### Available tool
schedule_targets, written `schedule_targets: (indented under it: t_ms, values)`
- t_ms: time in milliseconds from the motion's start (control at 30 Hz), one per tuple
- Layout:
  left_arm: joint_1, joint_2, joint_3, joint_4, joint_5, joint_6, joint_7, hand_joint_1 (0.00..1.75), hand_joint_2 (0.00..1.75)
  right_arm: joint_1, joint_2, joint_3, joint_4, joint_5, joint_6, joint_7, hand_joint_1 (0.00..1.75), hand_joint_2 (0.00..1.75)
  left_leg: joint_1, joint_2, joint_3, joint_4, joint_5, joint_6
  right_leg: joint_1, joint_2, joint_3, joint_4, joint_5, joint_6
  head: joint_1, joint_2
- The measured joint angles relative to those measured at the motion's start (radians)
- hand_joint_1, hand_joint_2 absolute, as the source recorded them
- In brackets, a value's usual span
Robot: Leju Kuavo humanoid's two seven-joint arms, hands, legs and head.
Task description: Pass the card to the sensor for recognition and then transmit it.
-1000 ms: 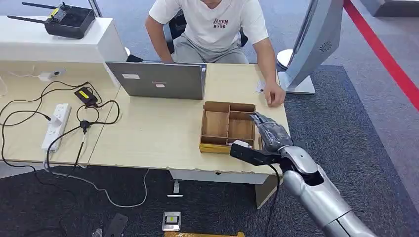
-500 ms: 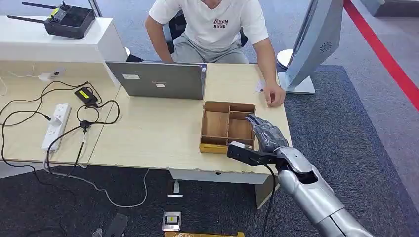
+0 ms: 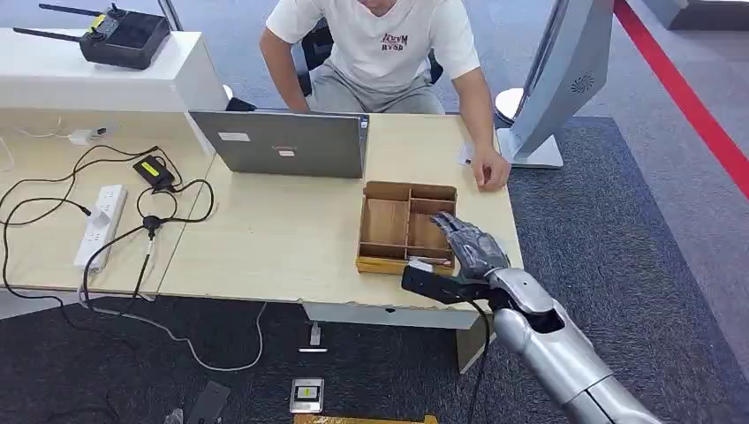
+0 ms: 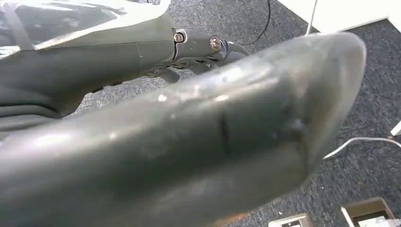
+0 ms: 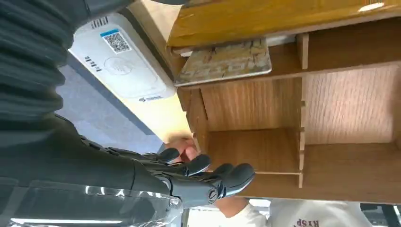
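Right hand point(image 3: 472, 243): over the near right corner of the wooden tray point(image 3: 380, 190), fingers point(image 5: 222, 176) extended and apart, holding nothing. The wrist view shows them reaching across a bare compartment.

Left hand: state cannot be told; its wrist view shows the grey cover and the floor.

Card point(image 5: 226, 61): a patterned card leaning at a slant in one compartment of the tray, partly tucked under the tray's outer wall. It is apart from the hand, in a different compartment from the one the fingers cross.

Sensor point(image 5: 122, 64): a white reader with a printed code, on the table point(image 3: 283, 238) just beside the tray on the robot's right side.

Other items: grey laptop point(image 3: 283, 141) on the table beyond the tray; a person point(image 3: 380, 44) seated opposite with one hand resting on the table near the tray's far right.

Risks, as judged:
- The card leans at a slant, so fingers may slide over it without lifting an edge.
- Low dividers could catch the fingers or shift the light tray, pushing it against the sensor.
- The hand appears lined up with the wrong compartment and may close on nothing.
- The person's hand is near the hand's working area.
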Motion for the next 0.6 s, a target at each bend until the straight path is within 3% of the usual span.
schedule_targets:
  t_ms: [600]
  values:
    - [0.007, 0.001, 0.000, 0.000, 0.006, 0.000, -0.003, 0.00, 0.00, 0.009, 0.032, 0.039, 0.021, -0.002, -0.012, -0.006, 0.00, 1.75, 0.000, 0.000, 0.000, 0.000, 0.000, 0.000, 0.000, 0.000, 0.000, 0.000, 0.000, 0.000, 0.000, 0.000]
